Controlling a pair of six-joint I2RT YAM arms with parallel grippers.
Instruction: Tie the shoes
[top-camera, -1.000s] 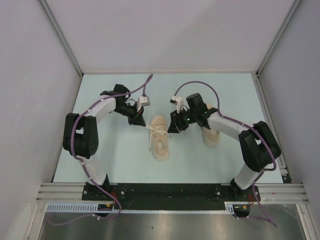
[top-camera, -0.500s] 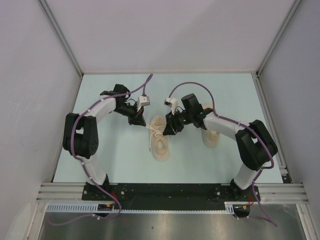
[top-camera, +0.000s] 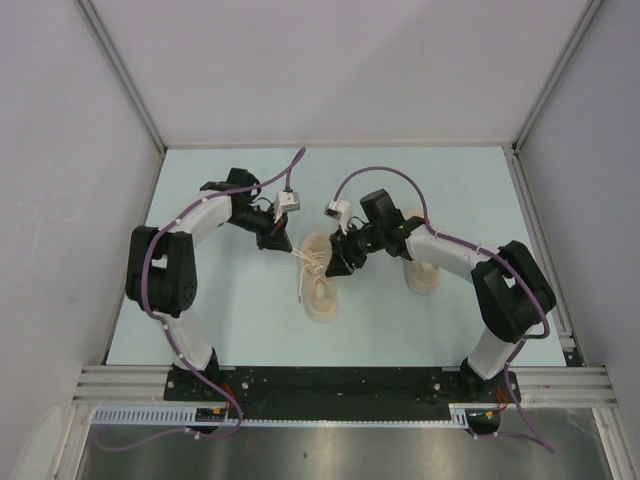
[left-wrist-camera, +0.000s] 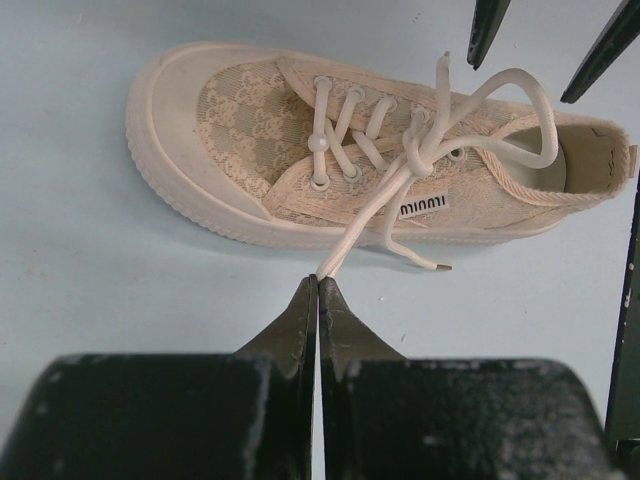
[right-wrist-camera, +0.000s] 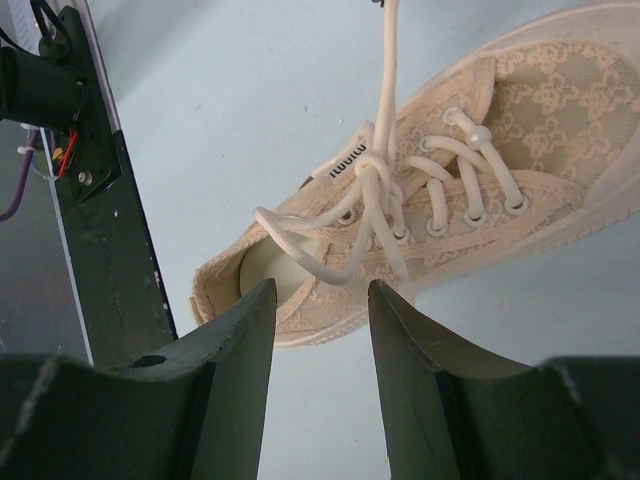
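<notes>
A beige sneaker (top-camera: 321, 290) lies mid-table, toe to the far side, with a loose knot in its off-white laces (left-wrist-camera: 415, 150). My left gripper (top-camera: 272, 241) sits just left of the shoe's toe. In the left wrist view it (left-wrist-camera: 318, 281) is shut on a doubled lace loop (left-wrist-camera: 352, 228), which runs taut to the knot. My right gripper (top-camera: 339, 265) hovers open over the shoe's right side; in the right wrist view it (right-wrist-camera: 318, 294) stands just above a lace loop (right-wrist-camera: 300, 250) and the heel opening. The second sneaker (top-camera: 424, 276) lies to the right, partly hidden by the right arm.
The pale blue table (top-camera: 230, 320) is walled by white panels at the left, back and right. A black base rail (top-camera: 330, 385) runs along the near edge and also shows in the right wrist view (right-wrist-camera: 110, 230). One lace end (left-wrist-camera: 420, 260) lies loose beside the shoe.
My right gripper has moved slightly left from the middle shoe's right edge and now hangs over the middle shoe's laces. The left gripper has held still on the lace.
</notes>
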